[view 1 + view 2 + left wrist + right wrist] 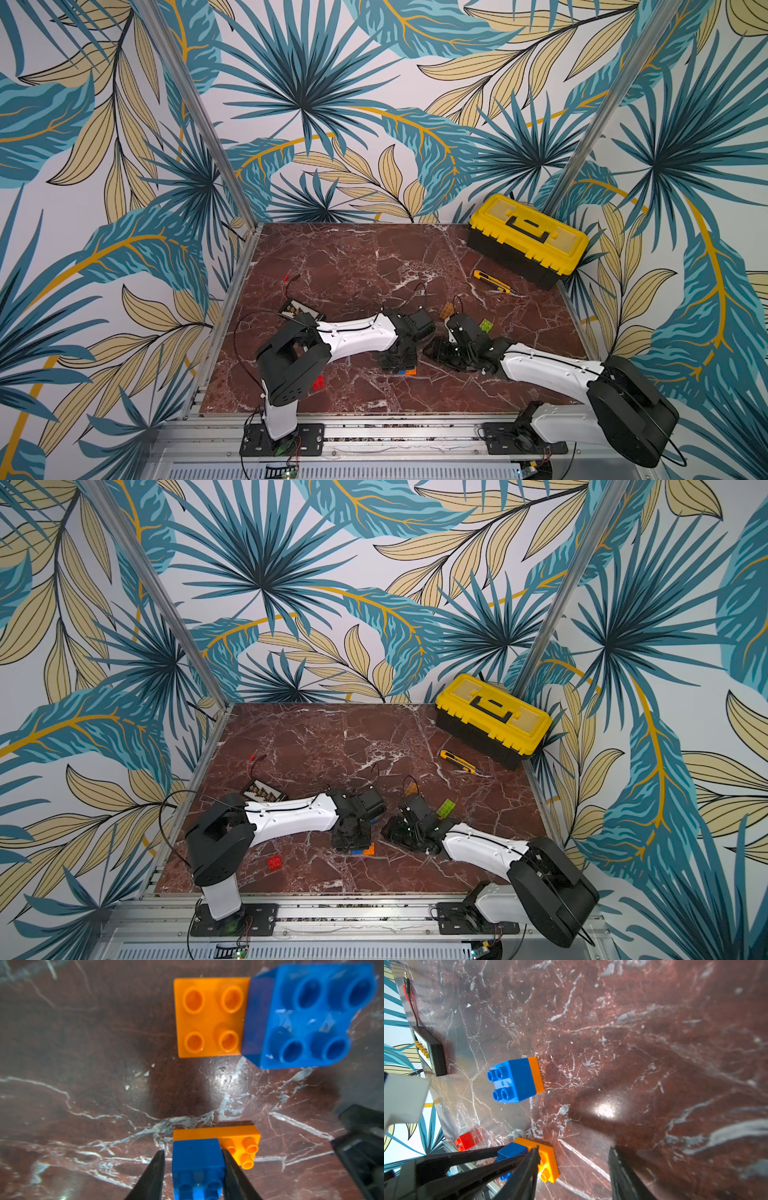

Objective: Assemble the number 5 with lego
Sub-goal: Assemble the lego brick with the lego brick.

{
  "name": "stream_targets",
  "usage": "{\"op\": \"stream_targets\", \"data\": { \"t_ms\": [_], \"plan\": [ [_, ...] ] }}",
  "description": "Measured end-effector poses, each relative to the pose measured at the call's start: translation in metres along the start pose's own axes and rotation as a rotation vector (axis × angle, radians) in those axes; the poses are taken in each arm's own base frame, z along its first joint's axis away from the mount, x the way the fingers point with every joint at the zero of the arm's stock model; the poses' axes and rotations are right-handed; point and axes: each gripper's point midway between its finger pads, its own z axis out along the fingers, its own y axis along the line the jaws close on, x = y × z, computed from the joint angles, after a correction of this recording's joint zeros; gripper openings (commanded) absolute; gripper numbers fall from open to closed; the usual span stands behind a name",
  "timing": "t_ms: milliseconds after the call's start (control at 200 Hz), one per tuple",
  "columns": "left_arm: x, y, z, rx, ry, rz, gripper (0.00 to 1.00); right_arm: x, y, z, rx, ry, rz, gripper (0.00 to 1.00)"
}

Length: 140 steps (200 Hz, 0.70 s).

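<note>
Two small lego stacks lie on the red marble tabletop [353, 257], near its front edge between the two arms. In the left wrist view, the left gripper [193, 1152] straddles a blue brick [196, 1159] seated on one end of an orange oblong [239, 1136]. Its jaws are slightly apart: one finger lies against the brick's side, and a sliver of marble shows between the brick and the other finger. The oblong's other end shows bare studs. Close by, a second blue brick [307, 1014] sits at the end of a second orange oblong [209, 1016], which has four studs uncovered.

The right gripper [574, 1148] is spread wide with nothing clamped. One fingertip is over the first oblong's studded end, but I cannot tell whether it touches; the other is over bare marble.

A red square brick [274, 861] lies by the left arm's elbow. A lime-green brick [446, 807] and a tan-orange brick [448, 309] lie just beyond the right gripper's wrist.

A black flat board [264, 791] with yellow parts lies by the left edge, with red and black leads [257, 757] beyond it. A yellow-and-black utility knife [492, 286] lies near a yellow-lidded toolbox [528, 237] in the far right corner. Lettering on either cannot be made out at this size.
</note>
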Motion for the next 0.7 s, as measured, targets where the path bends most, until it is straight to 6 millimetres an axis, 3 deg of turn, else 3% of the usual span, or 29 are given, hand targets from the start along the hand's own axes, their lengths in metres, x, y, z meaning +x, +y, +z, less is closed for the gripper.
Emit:
{"op": "stream_targets", "data": {
  "t_ms": [345, 701],
  "plan": [
    [-0.004, 0.003, -0.003, -0.022, -0.015, 0.031, 0.52, 0.000, 0.001, 0.000, -0.003, 0.001, 0.000, 0.56],
    [-0.007, -0.004, -0.013, 0.028, -0.033, 0.031, 0.43, -0.001, 0.003, 0.000, -0.012, -0.001, 0.006, 0.56]
  ]
}}
